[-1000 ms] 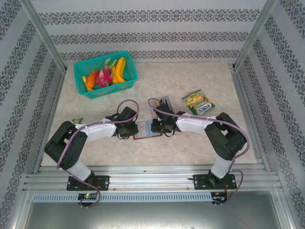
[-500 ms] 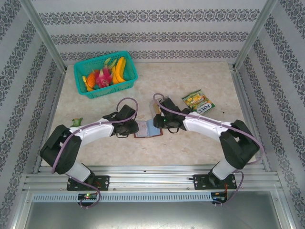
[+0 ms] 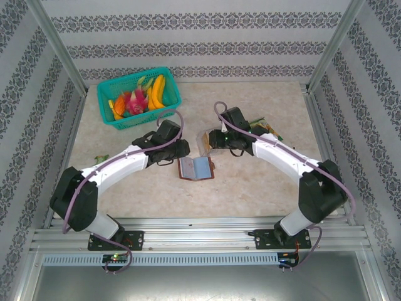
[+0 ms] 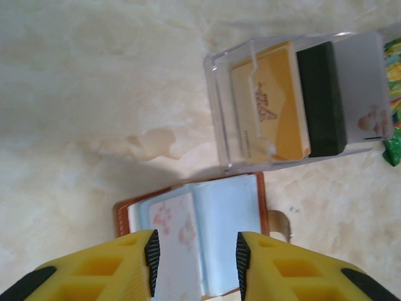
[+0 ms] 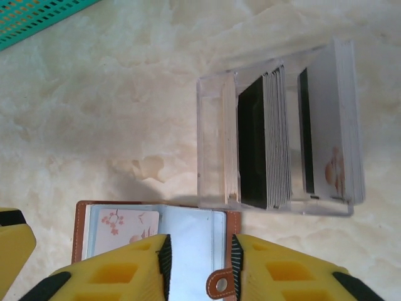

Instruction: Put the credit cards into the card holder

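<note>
The orange-yellow, dark and whitish plastic credit cards [image 4: 282, 103] sit packed in a clear plastic box [image 4: 218, 106] on the counter [image 3: 263, 182], just at 12 o'clock of the open brown leather-like card holder [image 3: 196, 168]; from above, the right end effector [image 5: 199, 257] is nearer, at the box's 3 o'clock, the left end effector [image 4: 197, 254] at 8 o'clock; both have fingers apart, empty

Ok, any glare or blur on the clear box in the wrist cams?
Left wrist: the clear box is sharp, with faint sheen on its walls, the credit cards distinct; a soft shadow dims the table. Right wrist: sharp too, the card holder in focus. Top external: even light, no glare.
</note>
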You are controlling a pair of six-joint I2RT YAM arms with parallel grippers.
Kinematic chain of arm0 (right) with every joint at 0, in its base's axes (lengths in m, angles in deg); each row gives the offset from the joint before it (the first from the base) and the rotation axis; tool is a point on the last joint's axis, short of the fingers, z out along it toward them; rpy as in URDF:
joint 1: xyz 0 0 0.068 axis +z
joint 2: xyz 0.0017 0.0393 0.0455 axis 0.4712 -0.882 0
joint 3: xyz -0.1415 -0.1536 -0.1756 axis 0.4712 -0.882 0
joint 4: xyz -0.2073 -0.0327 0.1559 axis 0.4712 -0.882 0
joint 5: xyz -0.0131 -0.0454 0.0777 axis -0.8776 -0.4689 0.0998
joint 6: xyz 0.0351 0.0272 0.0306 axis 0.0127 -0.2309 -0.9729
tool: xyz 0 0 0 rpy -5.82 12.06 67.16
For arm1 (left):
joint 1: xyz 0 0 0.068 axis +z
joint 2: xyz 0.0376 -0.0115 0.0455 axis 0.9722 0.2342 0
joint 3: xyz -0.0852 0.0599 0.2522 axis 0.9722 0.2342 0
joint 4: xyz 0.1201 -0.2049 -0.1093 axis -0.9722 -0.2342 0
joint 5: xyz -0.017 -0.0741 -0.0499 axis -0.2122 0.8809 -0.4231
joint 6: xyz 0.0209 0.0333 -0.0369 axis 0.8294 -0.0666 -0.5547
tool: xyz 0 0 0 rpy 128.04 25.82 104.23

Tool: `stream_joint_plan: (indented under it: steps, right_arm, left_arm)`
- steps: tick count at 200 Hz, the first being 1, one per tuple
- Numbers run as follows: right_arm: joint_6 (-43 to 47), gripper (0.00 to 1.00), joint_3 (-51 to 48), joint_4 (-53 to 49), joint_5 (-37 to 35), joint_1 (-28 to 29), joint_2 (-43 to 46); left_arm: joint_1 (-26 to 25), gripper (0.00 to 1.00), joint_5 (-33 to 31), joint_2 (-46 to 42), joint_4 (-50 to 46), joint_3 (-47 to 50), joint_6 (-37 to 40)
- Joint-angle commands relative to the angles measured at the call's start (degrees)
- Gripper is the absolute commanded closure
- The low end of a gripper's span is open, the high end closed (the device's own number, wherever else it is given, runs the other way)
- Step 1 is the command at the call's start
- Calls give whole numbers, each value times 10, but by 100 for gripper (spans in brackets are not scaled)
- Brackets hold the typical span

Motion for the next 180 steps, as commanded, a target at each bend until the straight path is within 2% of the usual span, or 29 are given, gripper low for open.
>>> stream_joint_plan:
  steps: [1,30,66,126,155,180]
  right_arm:
    - [42,76,41,-53,-27,0,-39]
    - [53,81,91,-80,-17,1,-91]
    - [45,81,114,-72,-18,4,-127]
    - [48,80,130,-81,-48,17,-157]
    - [52,78,133,-77,-46,21,-161]
    - [61,75,143,-85,-73,28,-173]
  left_arm:
    - [19,59,42,33,-5,-35,-2]
    - [61,57,127,122,12,-113,-27]
    - [69,54,136,246,-48,-248,-24]
    - [87,54,197,338,-1,-305,-61]
    - [88,54,188,358,-14,-319,-55]
    - [90,53,185,368,-9,-320,-59]
